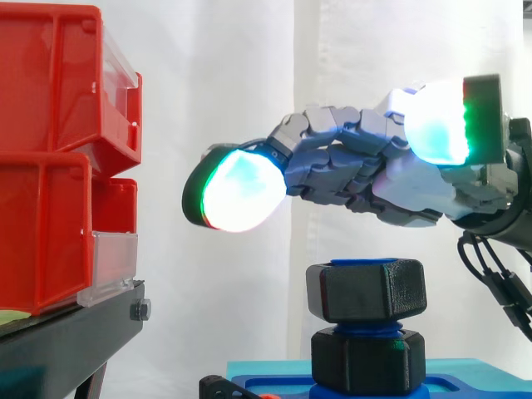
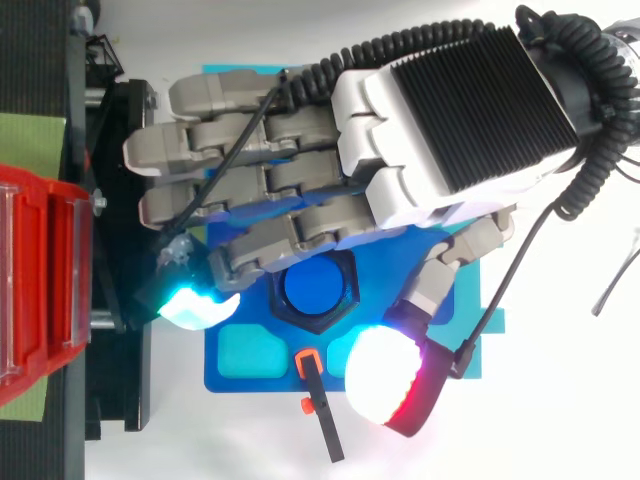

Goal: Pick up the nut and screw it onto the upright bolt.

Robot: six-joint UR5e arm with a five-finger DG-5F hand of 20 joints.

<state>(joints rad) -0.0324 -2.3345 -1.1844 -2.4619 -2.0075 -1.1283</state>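
Hand (image 1: 366, 166) hovers directly above bolt (image 2: 315, 288), fingers stretched level, thumb splayed aside, holding nothing; probably poised to grip and turn. Nut (image 1: 366, 291) sits at bolt's top, seemingly threaded on, bore axis vertical along bolt. Second black nut (image 1: 366, 362) lower down bolt.

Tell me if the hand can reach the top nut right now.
Probably yes: the hand hangs open just above the top nut on the bolt, with a bare gap between them and nothing in it.
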